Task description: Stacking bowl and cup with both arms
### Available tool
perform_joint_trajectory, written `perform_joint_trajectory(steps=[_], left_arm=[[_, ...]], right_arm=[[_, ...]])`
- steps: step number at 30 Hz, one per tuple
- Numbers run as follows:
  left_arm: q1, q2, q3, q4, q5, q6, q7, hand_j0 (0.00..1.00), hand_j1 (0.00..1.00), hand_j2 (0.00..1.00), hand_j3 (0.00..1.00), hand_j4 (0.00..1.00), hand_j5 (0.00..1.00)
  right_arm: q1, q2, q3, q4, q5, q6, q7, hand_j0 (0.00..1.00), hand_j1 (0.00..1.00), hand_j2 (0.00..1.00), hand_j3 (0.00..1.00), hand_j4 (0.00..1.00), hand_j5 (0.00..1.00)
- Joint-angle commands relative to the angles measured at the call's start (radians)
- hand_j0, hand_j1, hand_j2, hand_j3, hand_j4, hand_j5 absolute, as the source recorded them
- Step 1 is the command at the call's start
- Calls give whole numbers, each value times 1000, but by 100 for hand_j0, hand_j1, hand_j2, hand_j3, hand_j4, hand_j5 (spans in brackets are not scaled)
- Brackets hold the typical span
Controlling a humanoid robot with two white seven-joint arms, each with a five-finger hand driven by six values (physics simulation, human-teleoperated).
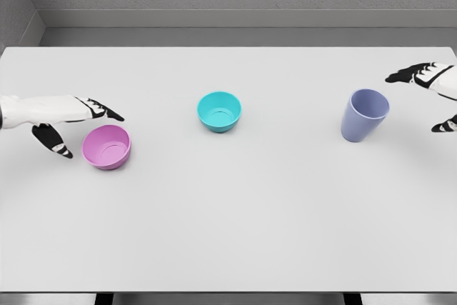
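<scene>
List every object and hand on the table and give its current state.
pink bowl: upright, empty, unheld
teal bowl: upright, empty, standing alone
purple cup: upright, unheld
left hand: open, beside the pink bowl
right hand: open, beside the purple cup

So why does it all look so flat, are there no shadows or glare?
Head view: even, soft light; only faint shadows beneath the pink bowl, teal bowl and purple cup; no glare on the white table; everything is sharp, as a simulator's render would be.
</scene>
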Motion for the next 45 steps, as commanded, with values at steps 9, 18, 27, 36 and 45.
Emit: perform_joint_trajectory(steps=[9,18,27,36,45], left_arm=[[0,2,-7,-20,6,0,5,100,100,100,100,100,100],[3,9,2,-28,5,0,1,100,100,100,100,100,100],[3,12,3,-25,20,0,0,100,100,100,100,100,100],[8,20,-7,-25,80,0,3,100,100,100,100,100,100],[35,20,-3,-31,106,0,6,100,100,100,100,100,100]], right_arm=[[-132,26,152,-8,-11,2,40,100,100,100,100,100,100],[-232,96,257,4,-13,2,80,100,100,100,100,100,100],[-284,141,273,74,-16,2,103,100,100,100,100,100,100],[-308,152,303,108,-11,2,139,100,100,100,100,100,100],[-330,155,323,120,-16,2,138,100,100,100,100,100,100]])
